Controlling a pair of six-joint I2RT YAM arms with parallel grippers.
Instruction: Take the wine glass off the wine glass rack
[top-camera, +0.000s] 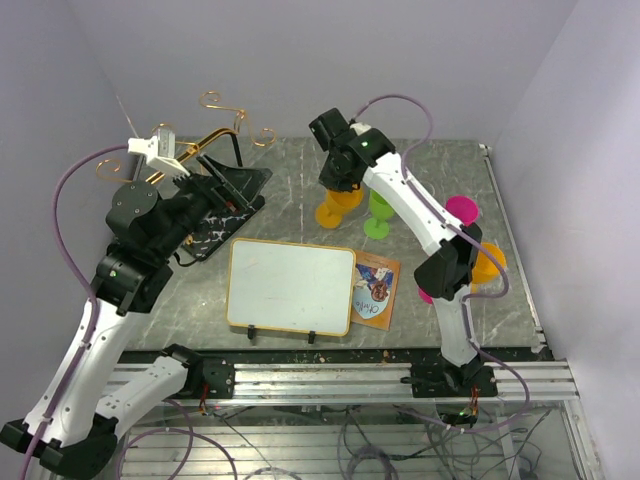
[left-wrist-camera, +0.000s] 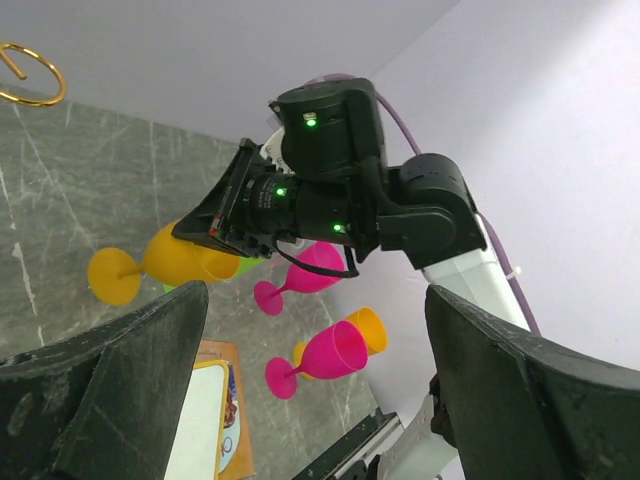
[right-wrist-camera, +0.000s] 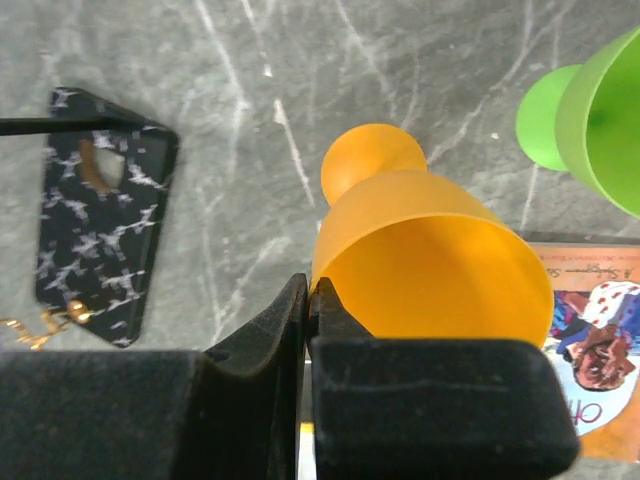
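White arms (top-camera: 85, 350), black jaws, lilac cables (top-camera: 400, 97)

This looks like a robotics lab booth: plain pale walls (top-camera: 300, 50) box in a marble-look table (top-camera: 440, 170), a left arm (top-camera: 90, 350) and a right arm (top-camera: 410, 195) are bolted to an aluminium rail (top-camera: 330, 378) at its near edge, and loose cables (top-camera: 380, 435) tangle below.

Right gripper (right-wrist-camera: 308, 312) is clamping tight on the orange wine glass (right-wrist-camera: 430, 250), apparently at its rim. The wine glass rack (right-wrist-camera: 100, 210) is sitting on the grey worktop (right-wrist-camera: 230, 60) alongside, and a green glass (right-wrist-camera: 600, 110) is peeking in.
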